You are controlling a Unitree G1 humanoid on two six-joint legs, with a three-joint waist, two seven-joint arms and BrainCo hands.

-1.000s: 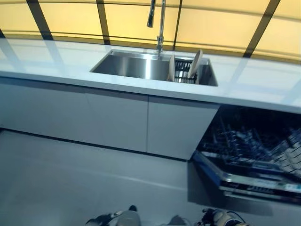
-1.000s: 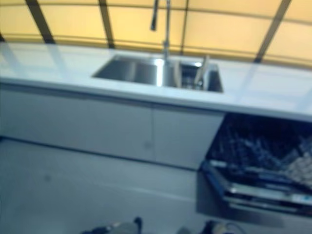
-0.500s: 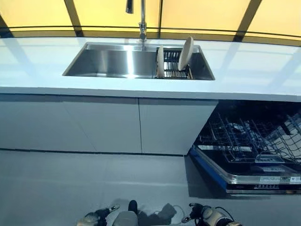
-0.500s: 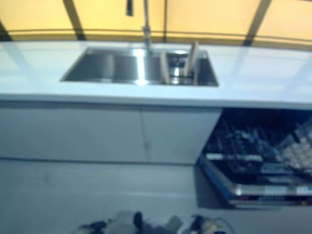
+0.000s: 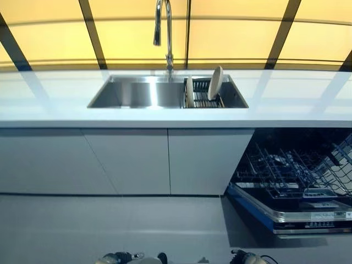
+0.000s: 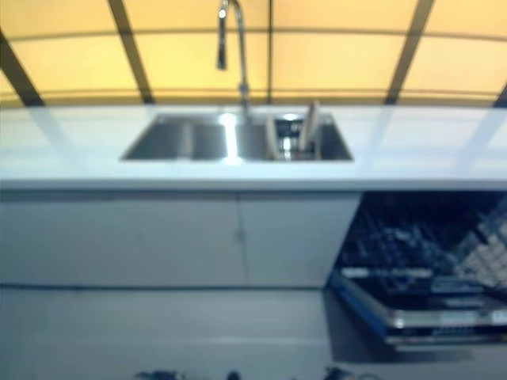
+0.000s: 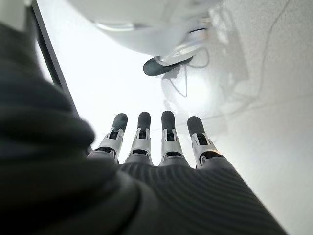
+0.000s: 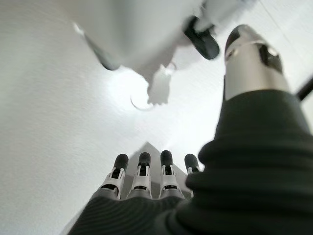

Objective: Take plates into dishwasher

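Two pale plates, one [image 5: 190, 92] more upright and one [image 5: 215, 83] leaning, stand on edge in a dark rack [image 5: 204, 97] at the right end of the steel sink [image 5: 137, 93]. The dishwasher [image 5: 297, 179] stands open at the lower right with its wire rack pulled out. My left hand [image 7: 156, 139] hangs low over the floor, fingers straight and empty. My right hand [image 8: 146, 176] hangs low too, fingers straight and empty. Both hands are far from the plates.
A tall tap [image 5: 164, 33] rises behind the sink. A white counter [image 5: 66, 104] runs across the view over grey cabinet doors [image 5: 137, 162]. Yellow panels with dark bars [image 5: 231, 33] line the back. Grey floor [image 5: 110, 225] lies before the cabinets.
The whole picture has shifted, so the camera has moved: the sink and counter now sit lower and more square-on. The plates and the dishwasher stay as they were; my hands have moved.
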